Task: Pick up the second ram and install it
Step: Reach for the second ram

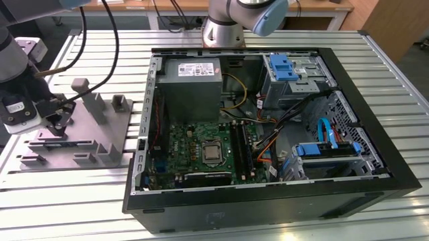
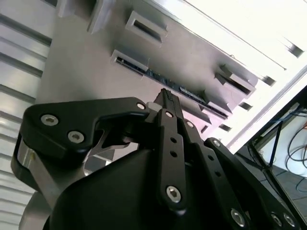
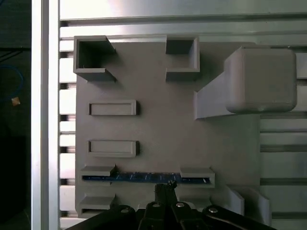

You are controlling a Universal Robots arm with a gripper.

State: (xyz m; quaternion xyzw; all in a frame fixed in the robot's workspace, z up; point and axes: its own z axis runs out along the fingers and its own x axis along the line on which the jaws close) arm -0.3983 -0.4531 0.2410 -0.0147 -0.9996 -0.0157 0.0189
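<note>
On the exterior view's left, the robot arm reaches down over a flat grey plastic holder plate (image 1: 100,135) with raised blocks and pockets. The plate lies on a slatted aluminium table (image 1: 80,201). The black two-finger gripper (image 1: 58,129) hangs low over the near left part of that plate. In both wrist views its fingers are drawn together with nothing between them (image 2: 166,99) (image 3: 166,188).

The second ram (image 1: 52,144), a slim dark board, stands on its long edge in a slot of the holder plate (image 3: 158,96), cradled between two small grey brackets. In the first wrist view it shows as a thin bluish strip (image 3: 144,178) with the gripper's tips just beside its middle. In the second wrist view the strip (image 2: 192,93) runs across the plate (image 2: 86,72) just past those tips. Whether they touch it I cannot tell.

To the right lies a black tower computer case (image 1: 268,211), on its side and open. Inside, from left to right, sit:
- a grey power supply box (image 1: 191,83) at the far end
- a green motherboard (image 1: 194,145) nearer
- long black memory slots (image 1: 241,148) along its right edge
- blue drive carriers (image 1: 282,68) (image 1: 322,150) further right
</note>
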